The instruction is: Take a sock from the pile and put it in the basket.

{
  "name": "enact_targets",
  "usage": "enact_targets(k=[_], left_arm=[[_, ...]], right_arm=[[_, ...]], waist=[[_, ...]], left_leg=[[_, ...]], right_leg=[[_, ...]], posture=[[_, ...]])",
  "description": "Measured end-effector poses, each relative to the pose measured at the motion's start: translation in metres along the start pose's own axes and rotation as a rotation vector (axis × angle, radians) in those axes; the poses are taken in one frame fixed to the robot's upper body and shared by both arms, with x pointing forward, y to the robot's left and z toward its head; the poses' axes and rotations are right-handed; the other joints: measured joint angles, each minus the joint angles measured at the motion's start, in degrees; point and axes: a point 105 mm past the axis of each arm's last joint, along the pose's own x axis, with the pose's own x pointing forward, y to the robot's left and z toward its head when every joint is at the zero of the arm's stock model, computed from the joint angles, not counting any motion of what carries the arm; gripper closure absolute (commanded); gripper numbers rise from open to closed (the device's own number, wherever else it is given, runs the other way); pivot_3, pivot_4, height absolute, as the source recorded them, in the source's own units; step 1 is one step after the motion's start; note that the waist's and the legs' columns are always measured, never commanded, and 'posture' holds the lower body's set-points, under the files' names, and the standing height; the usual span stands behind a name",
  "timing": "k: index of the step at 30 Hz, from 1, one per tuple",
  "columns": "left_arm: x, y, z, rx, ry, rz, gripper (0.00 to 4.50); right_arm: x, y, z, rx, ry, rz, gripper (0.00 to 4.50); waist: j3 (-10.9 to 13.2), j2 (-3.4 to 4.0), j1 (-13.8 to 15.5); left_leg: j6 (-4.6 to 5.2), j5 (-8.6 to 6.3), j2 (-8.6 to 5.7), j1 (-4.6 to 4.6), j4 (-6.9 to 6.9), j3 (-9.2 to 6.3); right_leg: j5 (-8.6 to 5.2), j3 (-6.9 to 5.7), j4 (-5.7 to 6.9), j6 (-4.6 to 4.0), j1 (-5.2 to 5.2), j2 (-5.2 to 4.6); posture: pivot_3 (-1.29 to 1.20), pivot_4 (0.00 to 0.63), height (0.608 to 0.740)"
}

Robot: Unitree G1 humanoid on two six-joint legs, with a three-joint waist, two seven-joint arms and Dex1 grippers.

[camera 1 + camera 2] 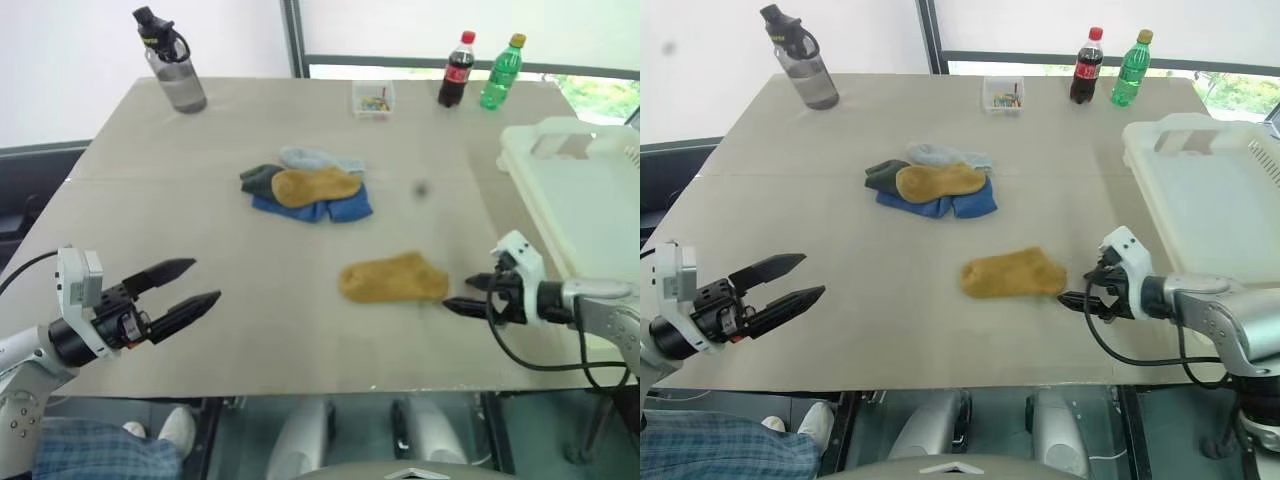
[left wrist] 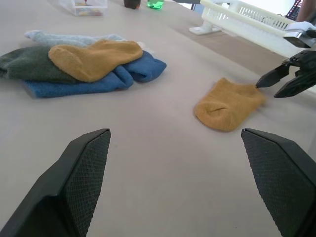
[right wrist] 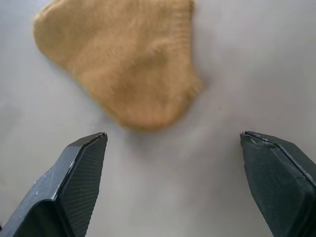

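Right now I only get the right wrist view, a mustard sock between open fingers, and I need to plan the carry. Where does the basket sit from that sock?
Observer: The basket stands at the table's right edge, beyond the right gripper; the lone mustard sock lies on bare table just left of that gripper.
Operator: Is the sock touching the pile?
Observer: No. The pile lies apart, further up the table.
Operator: What is the left arm doing?
Observer: The left gripper hovers open over the table's near left, holding nothing.
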Motion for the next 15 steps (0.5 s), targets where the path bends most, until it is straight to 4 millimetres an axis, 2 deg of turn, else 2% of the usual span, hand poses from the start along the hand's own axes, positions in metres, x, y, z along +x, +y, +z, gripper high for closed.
enact_targets(k=[1, 3, 6, 8, 11, 14, 15], left_arm=[[0.004, 0.002, 0.004, 0.014, -0.011, -0.001, 0.00], [0.011, 0.006, 0.003, 0.030, -0.008, 0.016, 0.00], [0.055, 0.027, -0.007, 0.025, -0.016, 0.089, 0.00], [0.065, 0.032, -0.010, 0.029, -0.008, 0.110, 0.00], [0.104, 0.062, -0.022, 0.083, 0.084, 0.257, 0.00], [0.131, 0.065, -0.024, 0.095, 0.069, 0.254, 0.00], [0.146, 0.065, -0.019, 0.095, 0.033, 0.251, 0.00]], right_arm=[[-0.004, 0.006, 0.019, -0.106, -0.094, 0.005, 0.05], [-0.003, 0.009, 0.023, -0.134, -0.147, 0.006, 0.05], [0.004, 0.040, 0.052, -0.282, -0.380, 0.087, 0.05], [0.001, 0.043, 0.057, -0.313, -0.406, 0.089, 0.05], [-0.001, 0.044, 0.062, -0.339, -0.431, 0.087, 0.05], [-0.002, 0.043, 0.061, -0.349, -0.431, 0.080, 0.05], [-0.002, 0.042, 0.061, -0.352, -0.430, 0.077, 0.05]], waist=[[0.0, 0.00, -0.1], [0.0, 0.01, 0.0], [0.0, 0.08, 0.7], [0.0, 0.03, 0.7], [0.0, -0.10, 0.8], [0.1, -0.10, 0.8], [0.1, -0.11, 0.9]], left_leg=[[0.00, 0.00, 0.01, 0.01, 0.00, 0.01], [0.00, 0.00, 0.02, 0.06, -0.02, 0.00], [0.00, 0.00, 0.00, -0.02, 0.24, -0.16], [0.00, 0.00, -0.01, -0.02, 0.28, -0.16], [0.00, 0.00, -0.08, 0.00, 0.35, -0.27], [0.00, 0.00, -0.08, -0.01, 0.34, -0.28], [0.00, 0.00, -0.09, -0.04, 0.35, -0.31]], right_leg=[[0.00, 0.01, 0.01, 0.01, 0.00, 0.01], [-0.01, 0.00, 0.02, 0.02, 0.02, 0.06], [0.01, -0.11, 0.18, 0.04, 0.10, 0.16], [0.03, -0.11, 0.15, 0.05, 0.12, 0.15], [0.04, -0.20, 0.14, 0.06, 0.22, 0.14], [0.04, -0.22, 0.16, 0.05, 0.21, 0.11], [0.05, -0.26, 0.16, 0.05, 0.19, 0.11]], posture=[[0.00, 0.150, 0.740], [0.00, 0.150, 0.740], [0.00, 0.150, 0.740], [0.00, 0.150, 0.740], [0.00, 0.150, 0.740], [0.00, 0.150, 0.740], [0.00, 0.150, 0.740]])
